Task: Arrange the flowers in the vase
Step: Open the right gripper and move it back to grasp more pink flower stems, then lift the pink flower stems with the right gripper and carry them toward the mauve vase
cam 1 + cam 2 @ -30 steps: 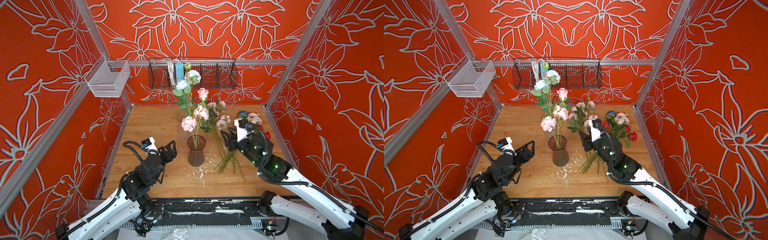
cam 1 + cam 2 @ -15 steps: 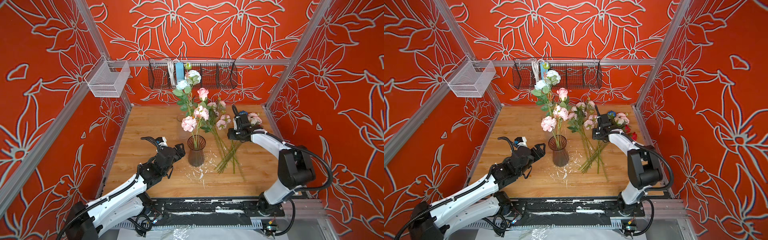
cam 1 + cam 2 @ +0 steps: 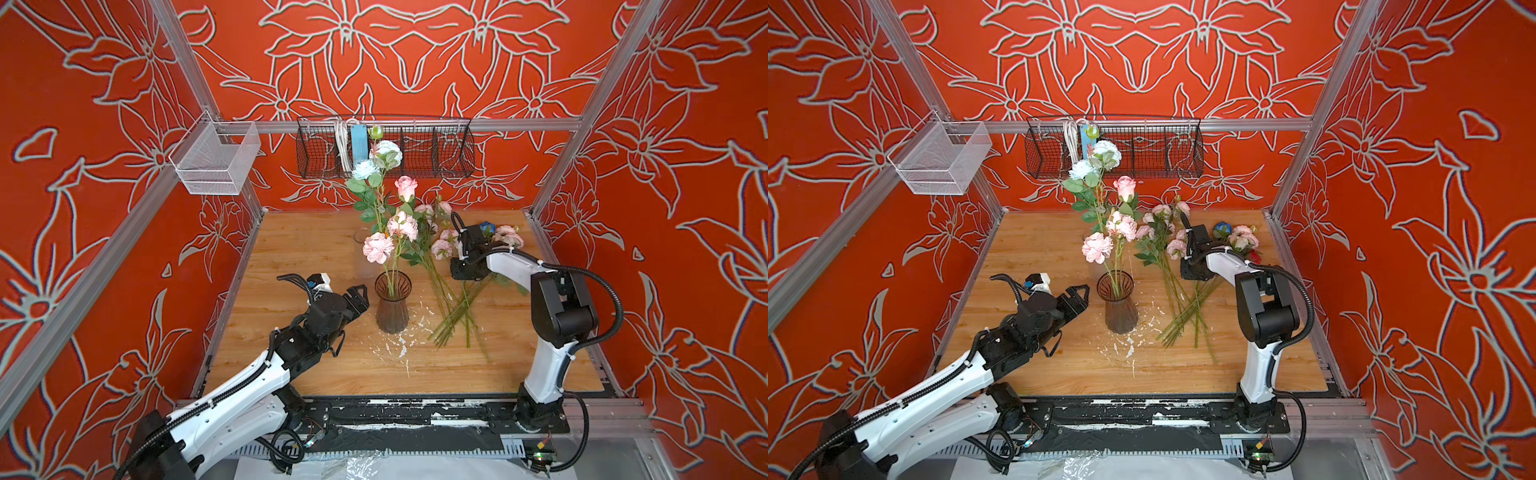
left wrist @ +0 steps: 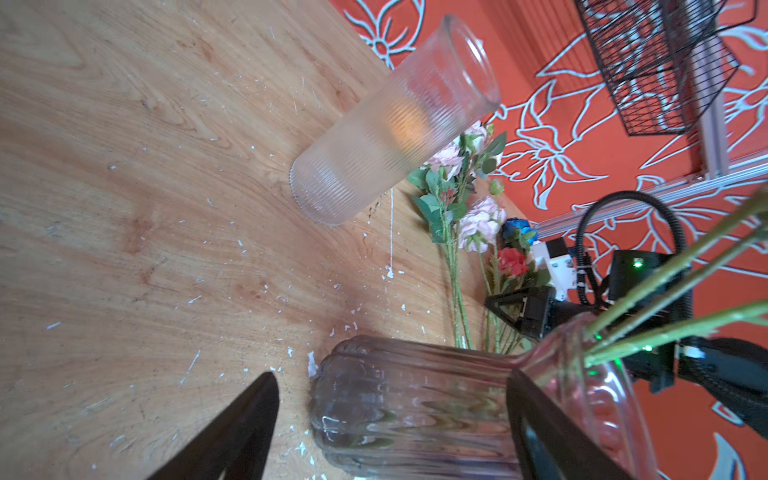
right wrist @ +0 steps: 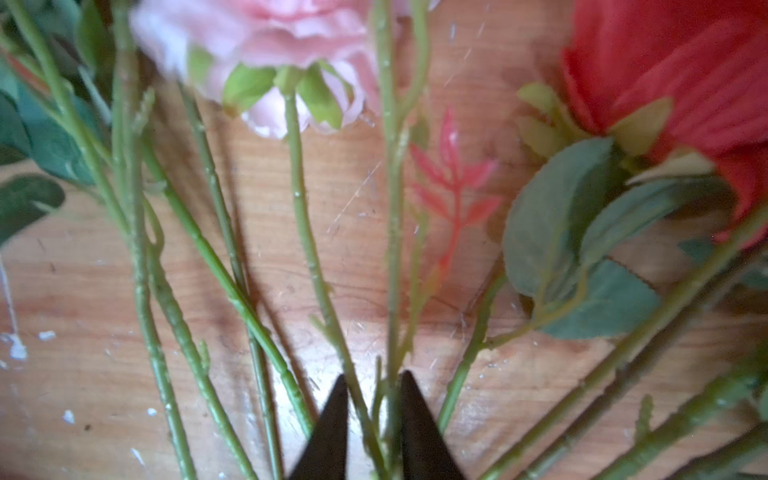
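Note:
The vase point(image 3: 392, 307) point(image 3: 1121, 305) point(image 4: 415, 399), dark ribbed glass, stands mid-table and holds several flowers: a pink peony point(image 3: 378, 248), a pink rose point(image 3: 406, 187), white point(image 3: 388, 149) and pale blue point(image 3: 365, 169) blooms. My left gripper point(image 3: 360, 296) point(image 3: 1080, 294) point(image 4: 390, 399) is open just left of the vase, whose body shows between its fingers. More flowers lie to the right, stems point(image 3: 453, 303) point(image 3: 1183, 307) fanned out, with pink point(image 5: 266, 45) and red point(image 5: 673, 75) heads. My right gripper point(image 3: 466, 275) point(image 3: 1196, 272) point(image 5: 370, 386) points down onto them, closing on one green stem.
A clear ribbed glass cylinder point(image 4: 395, 124) point(image 3: 364, 249) stands behind the vase. A black wire basket point(image 3: 440, 153) hangs on the back wall and a white mesh basket point(image 3: 214, 164) on the left rail. White flecks point(image 3: 399, 345) dot the wooden table point(image 3: 299, 249).
Both arms have reached forward and down: the left gripper to the vase's side, the right onto the loose stems. The right jaws have narrowed onto one stem.

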Robot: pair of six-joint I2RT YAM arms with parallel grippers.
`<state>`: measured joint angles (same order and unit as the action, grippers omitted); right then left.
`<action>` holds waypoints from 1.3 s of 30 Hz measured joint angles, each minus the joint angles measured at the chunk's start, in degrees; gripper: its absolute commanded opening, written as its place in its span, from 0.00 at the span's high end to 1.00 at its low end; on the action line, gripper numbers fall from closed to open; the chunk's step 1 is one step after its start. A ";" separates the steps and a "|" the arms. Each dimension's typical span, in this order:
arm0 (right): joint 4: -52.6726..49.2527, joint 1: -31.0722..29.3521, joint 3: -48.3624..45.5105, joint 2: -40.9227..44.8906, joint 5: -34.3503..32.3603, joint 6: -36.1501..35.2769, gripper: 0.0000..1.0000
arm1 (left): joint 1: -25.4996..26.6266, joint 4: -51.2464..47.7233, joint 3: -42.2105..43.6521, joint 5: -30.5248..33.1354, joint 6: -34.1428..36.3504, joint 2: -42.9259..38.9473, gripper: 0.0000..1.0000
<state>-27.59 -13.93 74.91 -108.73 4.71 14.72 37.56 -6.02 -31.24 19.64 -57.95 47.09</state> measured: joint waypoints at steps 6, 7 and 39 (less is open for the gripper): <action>0.28 0.00 -0.68 2.38 2.43 0.92 0.97 | -0.37 -1.20 1.22 0.42 0.09 -5.53 0.14; 0.35 0.00 -1.18 3.61 2.67 1.03 0.98 | -0.46 -1.31 1.51 0.61 0.20 -6.51 0.14; 45.66 -21.55 -11.02 53.13 3.30 2.32 1.00 | -0.81 5.25 16.00 0.63 -3.02 -17.59 0.14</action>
<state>18.06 -35.48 63.90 -55.59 8.01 17.04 36.75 -0.78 -15.25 20.27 -60.97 29.50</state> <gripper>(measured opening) 0.105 0.859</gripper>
